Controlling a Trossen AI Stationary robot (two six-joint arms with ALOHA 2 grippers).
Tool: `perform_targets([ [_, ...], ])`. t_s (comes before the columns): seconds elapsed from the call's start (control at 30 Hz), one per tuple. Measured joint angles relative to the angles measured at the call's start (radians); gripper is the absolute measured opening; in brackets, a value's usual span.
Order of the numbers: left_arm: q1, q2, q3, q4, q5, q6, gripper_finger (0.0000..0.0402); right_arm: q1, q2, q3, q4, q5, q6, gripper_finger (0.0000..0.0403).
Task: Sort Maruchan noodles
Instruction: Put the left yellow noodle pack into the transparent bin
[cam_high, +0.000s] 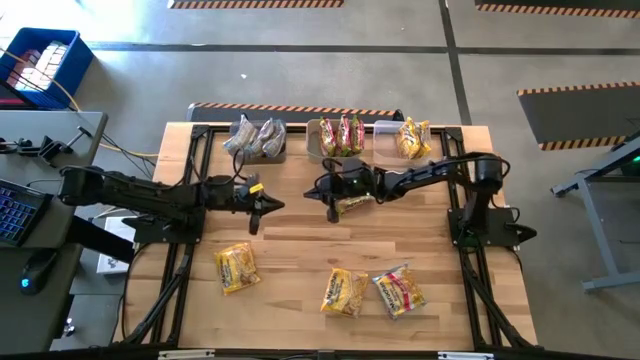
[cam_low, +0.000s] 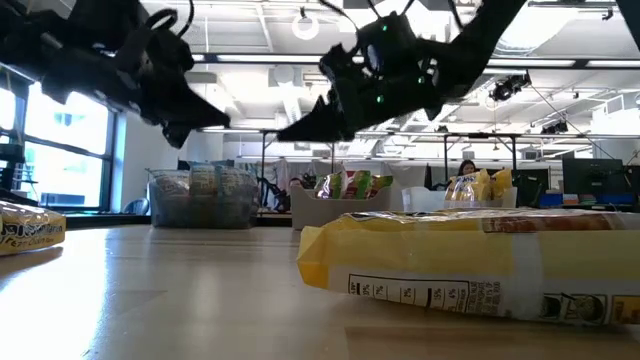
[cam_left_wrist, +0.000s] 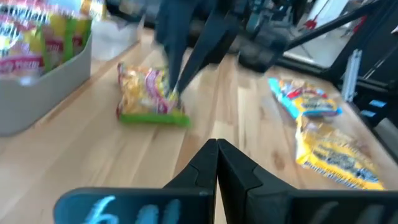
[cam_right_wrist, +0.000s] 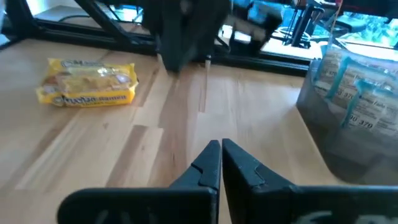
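Note:
Maruchan noodle packets lie loose on the wooden table: a green-edged one (cam_left_wrist: 149, 93) at mid-table, a yellow one (cam_high: 237, 267) near left, and two (cam_high: 343, 292) (cam_high: 400, 291) near right. My left gripper (cam_high: 270, 207) hovers shut at mid-table, pointing right. My right gripper (cam_high: 325, 190) faces it, shut, with the green-edged packet (cam_high: 352, 205) flat on the table below its fingers. In the low view both grippers (cam_low: 215, 120) (cam_low: 290, 130) hang well clear of the tabletop. Neither holds anything.
Three bins stand along the far edge: a left one (cam_high: 255, 138) with silvery packets, a middle one (cam_high: 340, 135) with red and green packets, a right one (cam_high: 410, 138) with yellow packets. Bare wood lies between the two grippers and the near packets.

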Motion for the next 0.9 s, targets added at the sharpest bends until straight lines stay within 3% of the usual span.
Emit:
perform_targets([
  [0.1, 0.000, 0.029, -0.006, -0.001, -0.015, -0.005, 0.0000, 0.013, -0.081, 0.000, -0.095, 0.016, 0.000, 0.0000],
  [0.3, 0.000, 0.130, -0.006, 0.022, -0.022, 0.024, 0.0000, 0.089, -0.274, 0.000, -0.325, 0.240, -0.048, 0.0000],
  [0.4, 0.000, 0.198, -0.006, 0.108, -0.026, 0.052, 0.0000, 0.117, -0.311, 0.000, -0.368, 0.272, -0.067, 0.0000],
  [0.5, -0.008, 0.268, -0.006, 0.266, -0.021, 0.096, 0.0000, 0.118, -0.301, 0.000, -0.368, 0.221, -0.036, 0.0000],
  [0.6, -0.012, 0.320, -0.006, 0.364, 0.052, 0.121, 0.0000, 0.118, -0.258, 0.000, -0.317, 0.181, 0.006, 0.0000],
  [0.73, -0.010, 0.347, -0.006, 0.349, 0.186, 0.072, 0.0000, 0.155, -0.166, 0.000, -0.183, 0.150, 0.030, 0.0000],
  [0.9, -0.029, 0.340, -0.006, 0.322, 0.215, 0.011, 0.0007, 0.206, -0.035, 0.000, 0.002, 0.148, 0.042, 0.0000],
])
